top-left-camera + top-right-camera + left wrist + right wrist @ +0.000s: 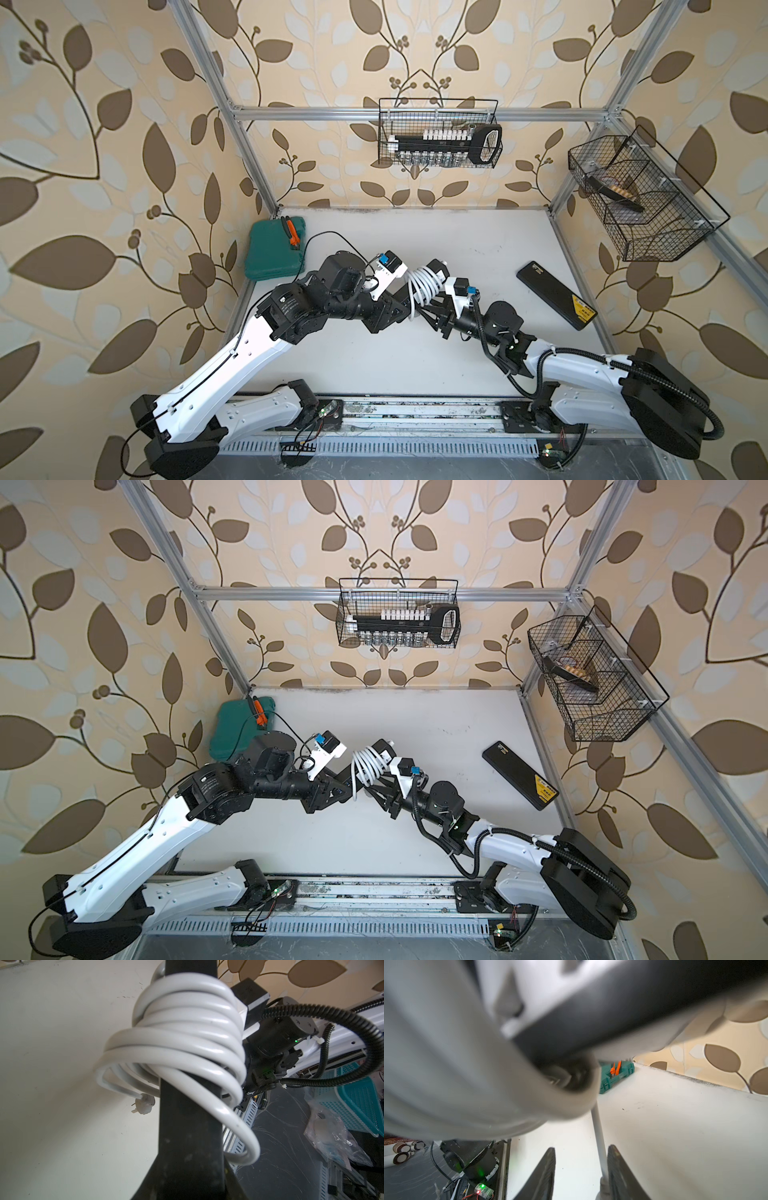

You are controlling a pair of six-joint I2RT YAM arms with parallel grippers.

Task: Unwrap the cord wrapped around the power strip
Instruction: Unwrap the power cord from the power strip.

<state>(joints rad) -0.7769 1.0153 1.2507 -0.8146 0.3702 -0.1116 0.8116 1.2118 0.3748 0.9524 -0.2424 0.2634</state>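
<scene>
My left gripper (400, 300) is shut on the lower end of the power strip (437, 268), a black bar held tilted above the table. In the left wrist view the strip (187, 1126) runs straight out from between the jaws. The cord (424, 282) is a thick white cable wound in several loops round the middle of the strip, in both top views (368, 764). Its free end hangs down with the small grey plug (144, 1103). My right gripper (581, 1148) is open under the coil. The hanging cord end (599, 1136) shows beside one finger in the right wrist view, and the plug (604, 1188) is partly hidden behind that finger.
A green tool case (276, 249) with orange pliers (293, 232) lies at the table's back left. A flat black case with a yellow label (557, 295) lies to the right. Wire baskets hang on the back wall (440, 137) and the right wall (640, 199).
</scene>
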